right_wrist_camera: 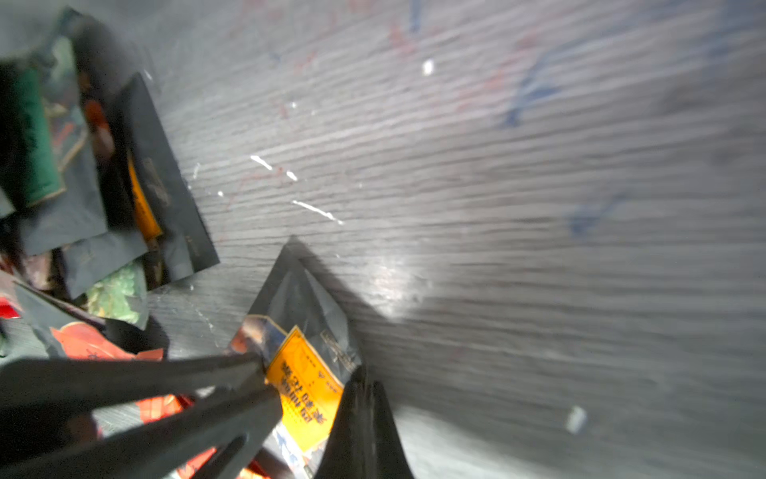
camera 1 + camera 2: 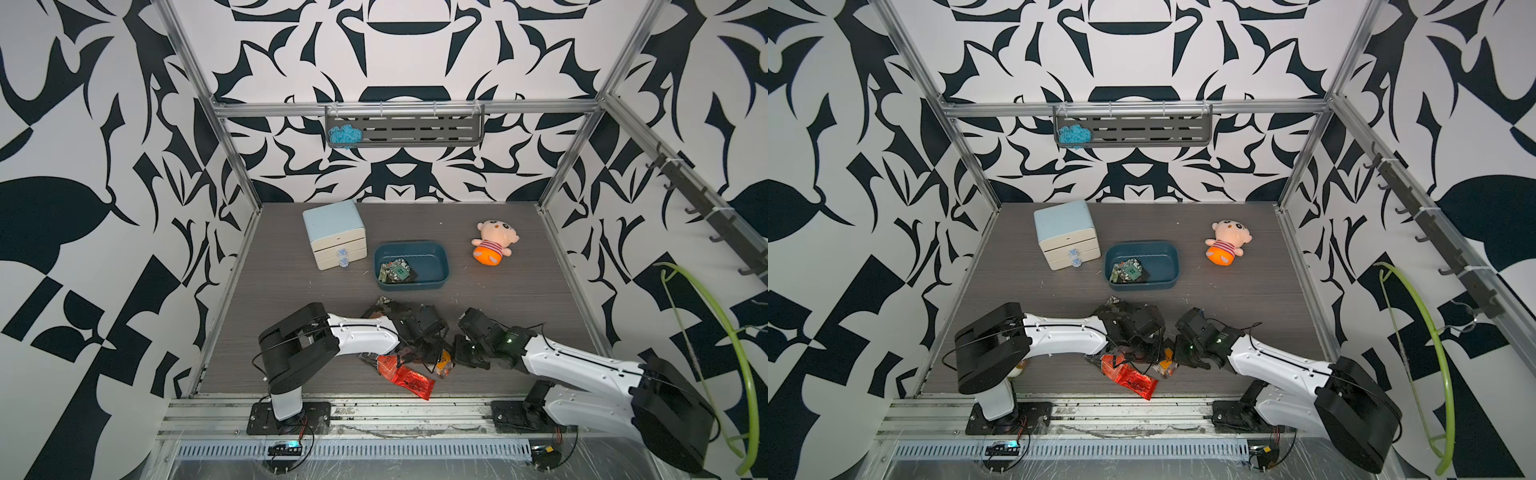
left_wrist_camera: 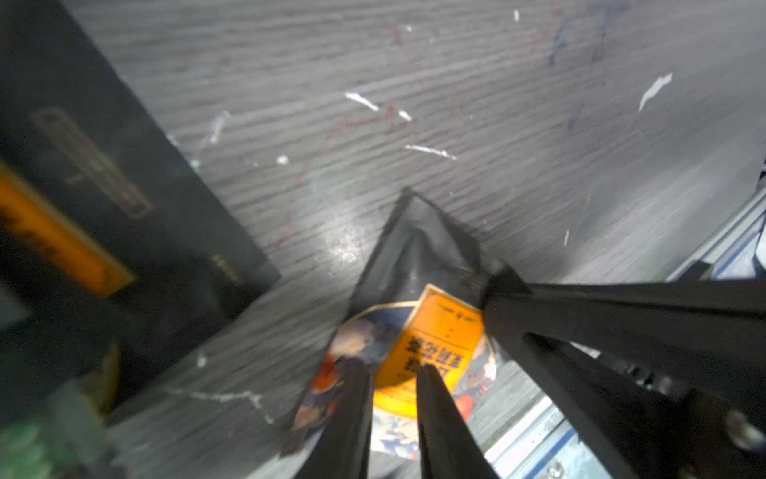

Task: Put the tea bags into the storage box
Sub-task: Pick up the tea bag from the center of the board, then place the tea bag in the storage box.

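The light, slippery orange-labelled tea bag (image 3: 439, 331) likely suits an edge-seam pinch, where the right gripper (image 1: 367, 379) is closed, the left gripper (image 3: 391, 373) slightly apart

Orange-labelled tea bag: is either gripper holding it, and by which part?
The right gripper is shut on the side edge of the orange-labelled tea bag, beside the label. The left gripper straddles it with fingers apart, apparently gripping nothing.

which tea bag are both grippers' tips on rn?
The black sachet with the orange label: it shows between the parted fingers of the left gripper, and the shut tips of the right gripper meet its edge. The red sachet lies apart.
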{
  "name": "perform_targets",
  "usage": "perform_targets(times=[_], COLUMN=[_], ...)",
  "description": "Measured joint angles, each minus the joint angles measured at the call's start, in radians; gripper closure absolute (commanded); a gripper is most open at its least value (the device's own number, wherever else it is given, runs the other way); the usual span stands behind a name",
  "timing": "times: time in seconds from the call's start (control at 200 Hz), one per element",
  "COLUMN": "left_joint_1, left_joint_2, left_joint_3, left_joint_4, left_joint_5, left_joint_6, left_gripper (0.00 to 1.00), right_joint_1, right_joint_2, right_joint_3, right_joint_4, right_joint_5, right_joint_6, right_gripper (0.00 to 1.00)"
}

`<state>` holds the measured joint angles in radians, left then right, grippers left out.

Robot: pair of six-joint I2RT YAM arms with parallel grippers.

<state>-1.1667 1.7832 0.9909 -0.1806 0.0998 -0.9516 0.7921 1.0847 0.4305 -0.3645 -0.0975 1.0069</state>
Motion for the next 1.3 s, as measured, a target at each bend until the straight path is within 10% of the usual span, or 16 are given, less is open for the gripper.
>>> perform_targets(times=[0.645, 1.3], left_joint_1=[0.135, 0.309], left_joint_2=[-0.624, -0.843], left_joint_3=[-0.204, -0.363], left_joint_4=[-0.07, -0.209], left_joint_5=[-0.469, -0.52], left_joint_6=[0.003, -0.011], left_gripper=[0.5, 0.47], right_joint_1=[-0.058, -0.175], right_joint_2=[0.064, 0.732], right_joint_3=[0.615, 0.962], right_joint_4=[-0.397, -0.025], right_joint_5=[0.402, 0.01], right_joint_6=[-0.247, -0.301], right_gripper=[1.0, 1.0])
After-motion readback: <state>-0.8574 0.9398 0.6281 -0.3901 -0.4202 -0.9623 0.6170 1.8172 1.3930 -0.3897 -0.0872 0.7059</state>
